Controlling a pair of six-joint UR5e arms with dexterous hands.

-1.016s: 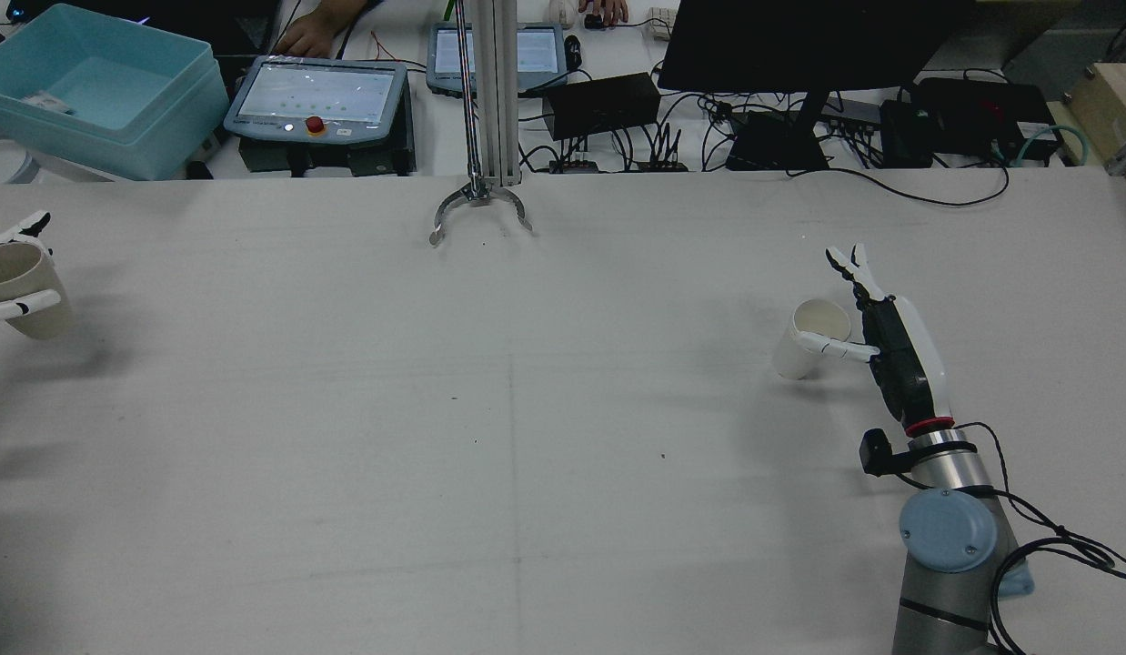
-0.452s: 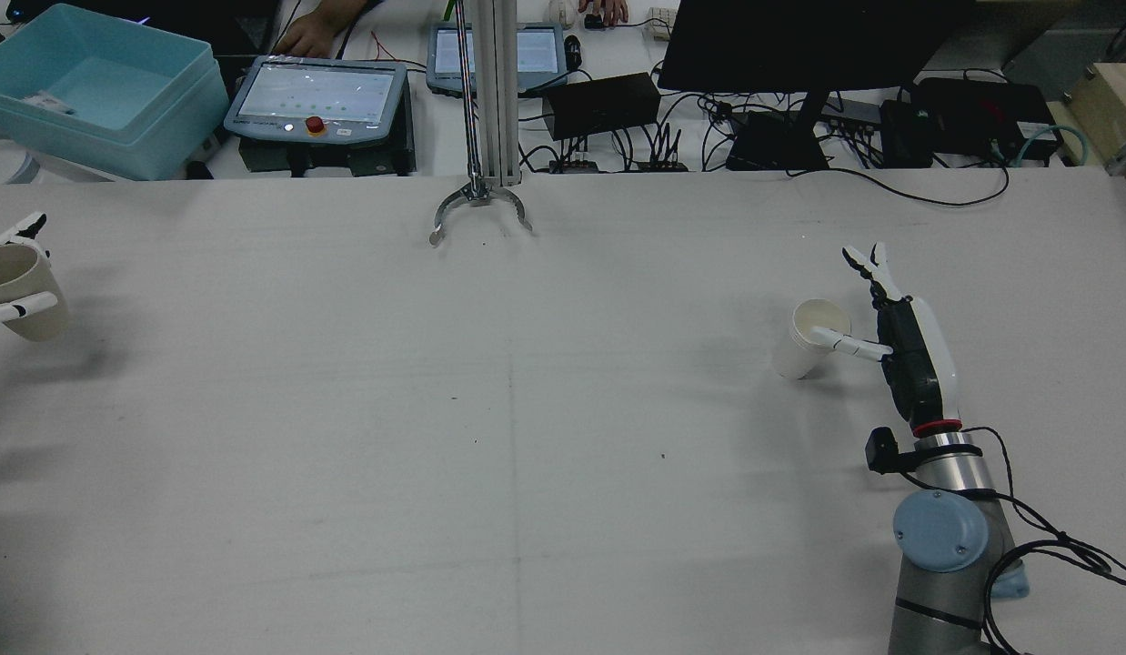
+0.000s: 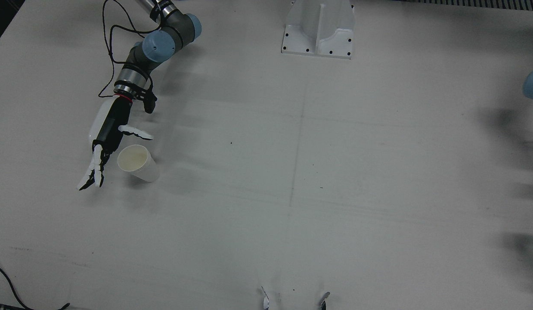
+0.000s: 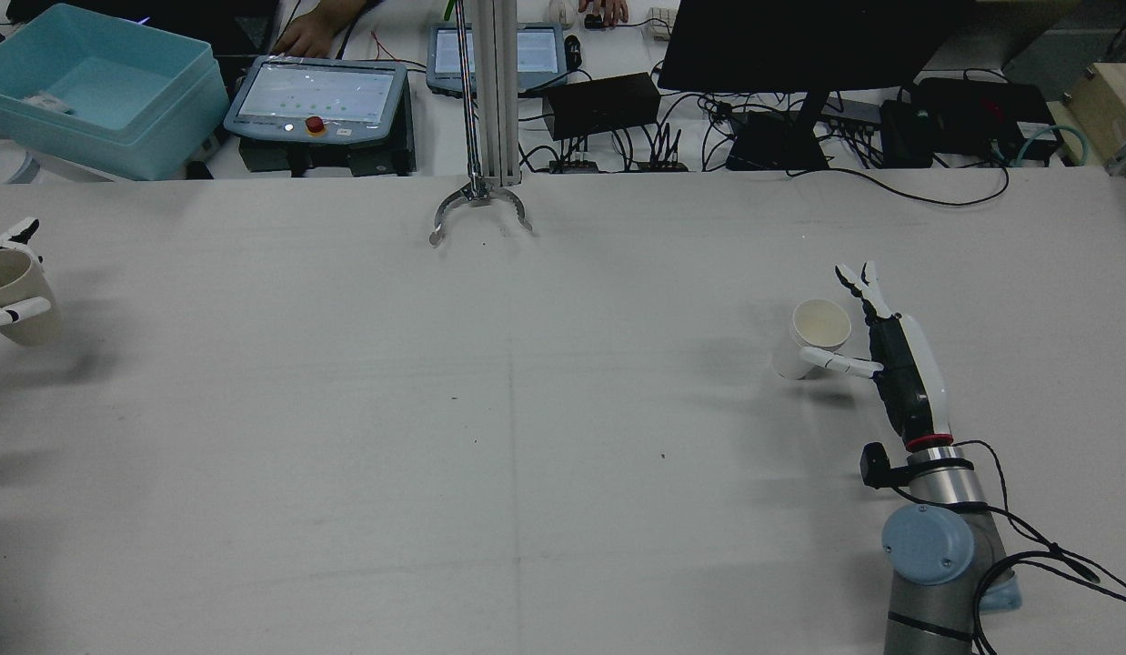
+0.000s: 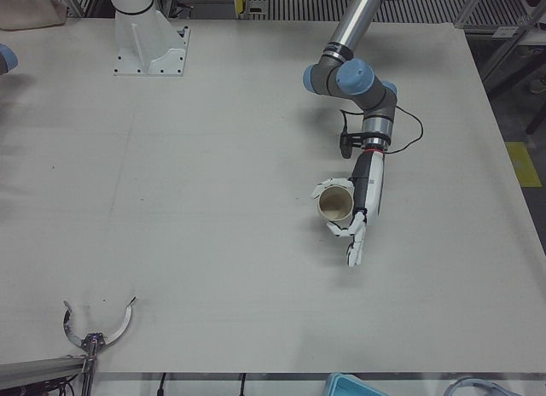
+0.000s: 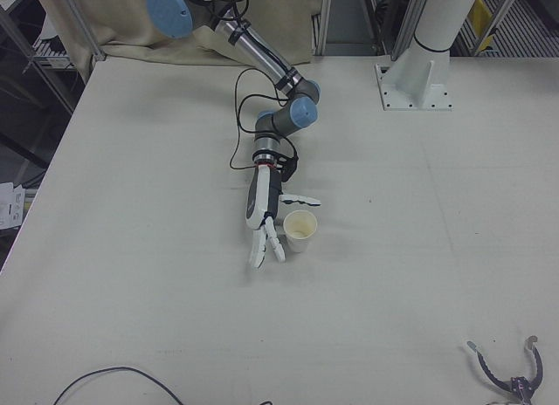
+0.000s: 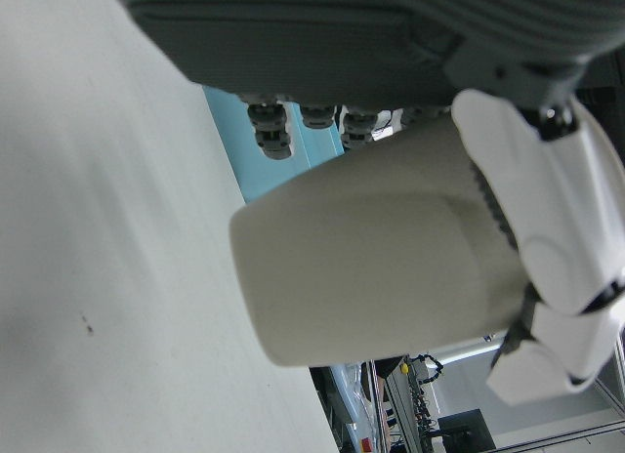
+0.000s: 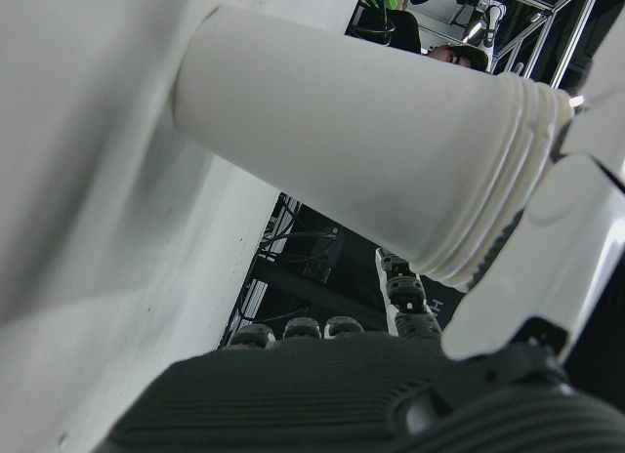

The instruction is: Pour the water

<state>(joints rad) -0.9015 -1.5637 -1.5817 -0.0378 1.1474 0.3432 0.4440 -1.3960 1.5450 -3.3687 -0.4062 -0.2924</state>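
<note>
The left cup (image 5: pixel 335 204), a pale paper cup, is being held by the left hand (image 5: pixel 363 204). It is being clasped around its wall, with the thumb on one side and curled fingers on the opposite side, while the remaining fingers are being kept straight and pointed past the cup. In the left hand view the cup's wall is being pressed against the palm, mouth up, and its base is being shown a little clear of the table (image 4: pixel 527 409). In the rear view this hand and its cup are being cut off by the view's left edge.

The right hand (image 4: pixel 895 364) is being held spread, low over the table. Its long fingers are being kept straight and close together, and the thumb is being stretched out sideways from the palm. The right cup (image 4: pixel 818 332) is being left standing upright on the table in the gap between thumb and fingers, just in front of the palm. In the front view the thumb is being shown apart from the cup's rim, and the straight fingers just beside the cup's wall. Whether any finger is being pressed against that cup cannot be told. Whether either cup is being filled with water cannot be told either.
</note>
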